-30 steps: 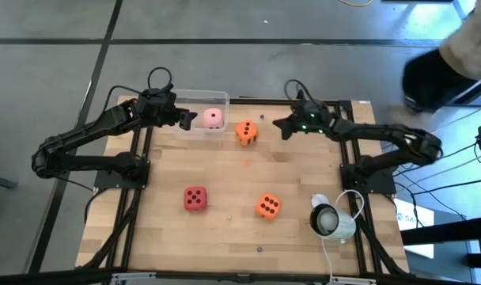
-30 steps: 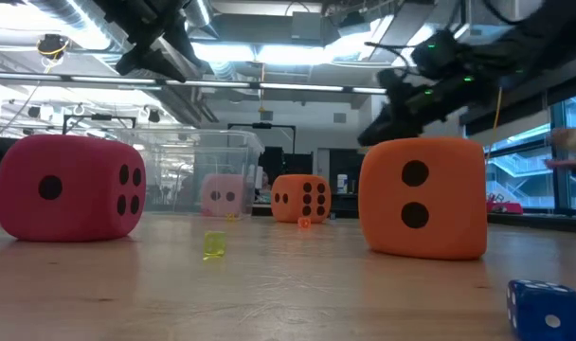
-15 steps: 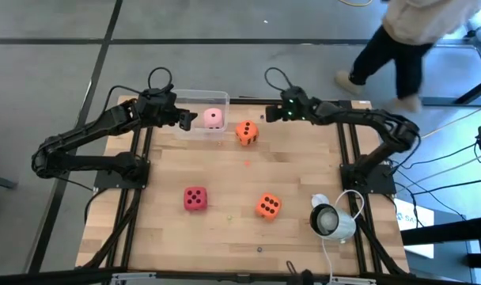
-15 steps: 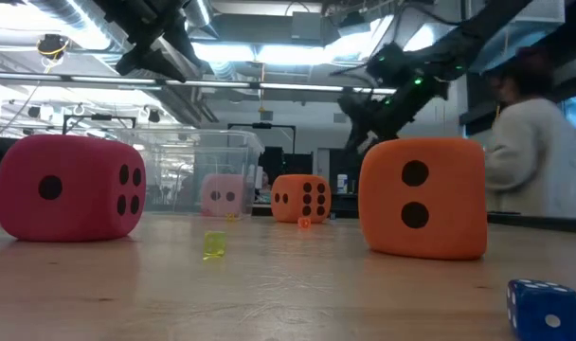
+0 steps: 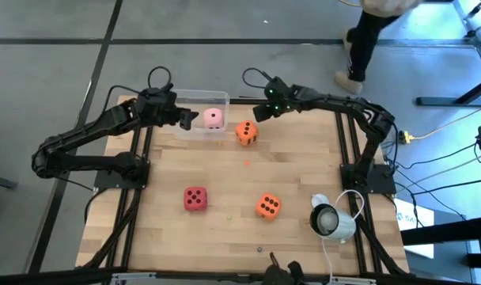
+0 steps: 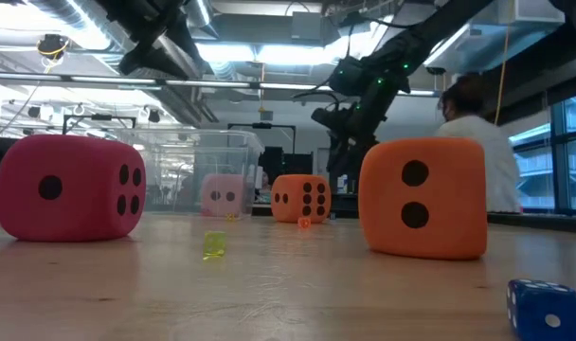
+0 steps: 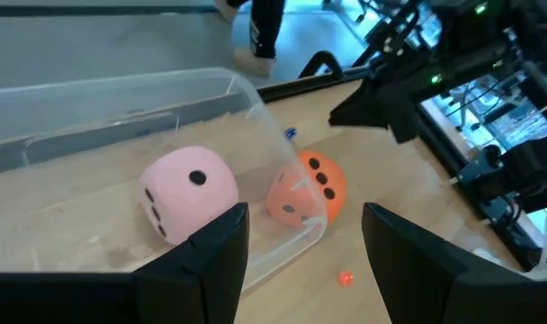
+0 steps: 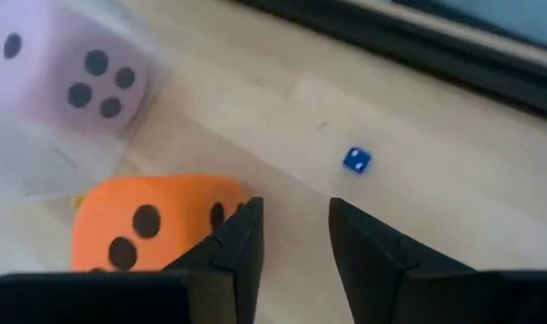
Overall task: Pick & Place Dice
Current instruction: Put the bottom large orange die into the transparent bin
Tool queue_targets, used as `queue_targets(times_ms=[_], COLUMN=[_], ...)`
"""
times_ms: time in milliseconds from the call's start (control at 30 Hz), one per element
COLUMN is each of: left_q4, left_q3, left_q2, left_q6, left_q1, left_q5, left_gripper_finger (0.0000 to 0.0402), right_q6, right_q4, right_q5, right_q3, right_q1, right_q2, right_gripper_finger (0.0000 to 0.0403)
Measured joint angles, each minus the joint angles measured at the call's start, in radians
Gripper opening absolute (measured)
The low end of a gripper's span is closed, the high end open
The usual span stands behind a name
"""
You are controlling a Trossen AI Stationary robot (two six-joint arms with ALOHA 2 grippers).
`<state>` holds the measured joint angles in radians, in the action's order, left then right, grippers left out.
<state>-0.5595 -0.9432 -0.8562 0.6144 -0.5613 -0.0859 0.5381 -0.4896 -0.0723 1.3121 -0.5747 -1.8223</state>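
Note:
A pale pink die (image 5: pixel 213 118) sits on the floor of a clear plastic box (image 5: pixel 195 98) at the table's far edge. One orange die (image 5: pixel 246 131) rests on the table just right of the box. A red die (image 5: pixel 195 198) and a second orange die (image 5: pixel 267 206) lie nearer the front. My left gripper (image 5: pixel 187 119) hovers open at the box's left end, with the pink die (image 7: pixel 188 192) ahead of it. My right gripper (image 5: pixel 260 112) hangs open above the table, just beyond and right of the far orange die (image 8: pixel 156 225).
A white round camera (image 5: pixel 329 220) with its cable lies near the table's right front. Tiny dice are scattered about: a blue one (image 8: pixel 356 160) near the far edge, a yellow one (image 6: pixel 213 244) and another blue one (image 6: pixel 546 308) toward the front. A person (image 5: pixel 367 32) walks beyond the far edge.
My right gripper has swept along the far edge toward the table's left, ending close to the far orange die and the box. The person behind the table has walked from right toward the left. The dice have stayed where they were.

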Motion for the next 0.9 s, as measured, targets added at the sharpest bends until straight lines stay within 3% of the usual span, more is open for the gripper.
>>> queue_targets(times_ms=[267, 667, 800, 900], left_q4=[0.054, 0.07, 0.07, 0.07], left_q3=[0.0, 0.0, 0.0, 0.0], left_q2=[0.0, 0.0, 0.0, 0.0], left_q6=[0.0, 0.003, 0.011, 0.016], left_q1=[0.0, 0.0, 0.015, 0.033], left_q5=[0.001, 0.002, 0.001, 0.001], left_gripper_finger=[0.0207, 0.0207, 0.0207, 0.0207], right_q6=[-0.006, 0.013, 0.015, -0.026], right_q4=[-0.033, -0.081, -0.148, -0.214], right_q5=[-0.051, -0.13, -0.206, -0.151], right_q3=[0.018, 0.023, 0.104, 0.211], right_q1=[-0.043, -0.112, -0.111, -0.098], right_q2=[-0.005, -0.016, -0.096, -0.158], right_gripper_finger=[0.0166, 0.0149, 0.0144, 0.0144])
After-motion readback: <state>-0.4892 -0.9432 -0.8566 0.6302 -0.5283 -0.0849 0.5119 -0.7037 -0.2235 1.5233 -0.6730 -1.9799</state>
